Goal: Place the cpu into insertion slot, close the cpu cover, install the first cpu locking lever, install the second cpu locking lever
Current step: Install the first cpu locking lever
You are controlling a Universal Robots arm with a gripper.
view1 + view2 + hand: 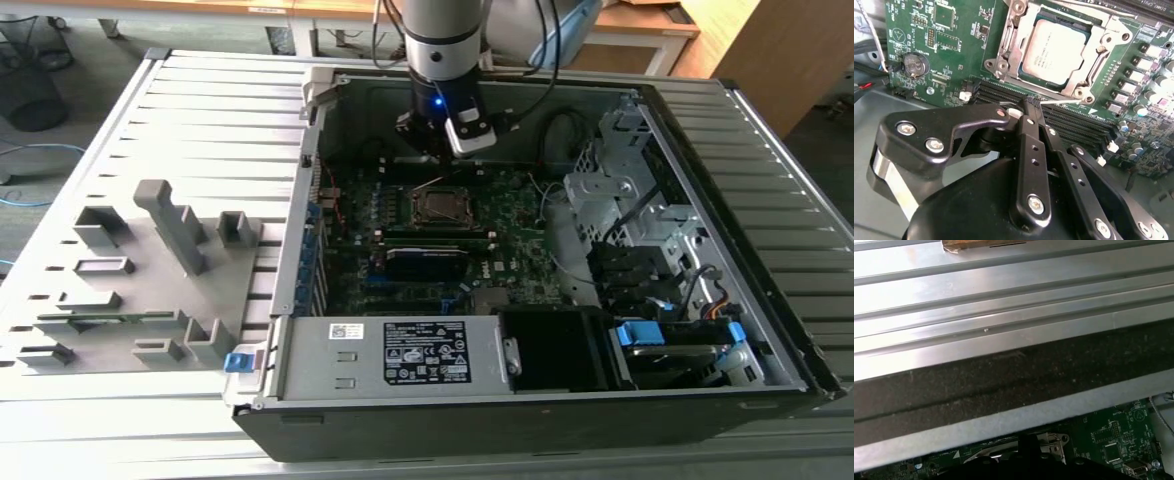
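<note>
Silver-grey cpu (pixel 1054 49) is sitting in its socket under the closed cpu cover (pixel 1104 45), just beyond your claw (pixel 1030 102). You are holding the claw clenched, empty, tips beside a thin locking lever (pixel 1066 101); lever step judged underway.

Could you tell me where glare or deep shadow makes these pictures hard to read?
In the first wrist view, the ribbed silver metal table is washed by bright reflection. In the second wrist view, the dull silver-grey square cpu catches a soft sheen, while the black gripper is dark in the foreground. In the exterior view, the open black computer case is shadowed near its right side.
</note>
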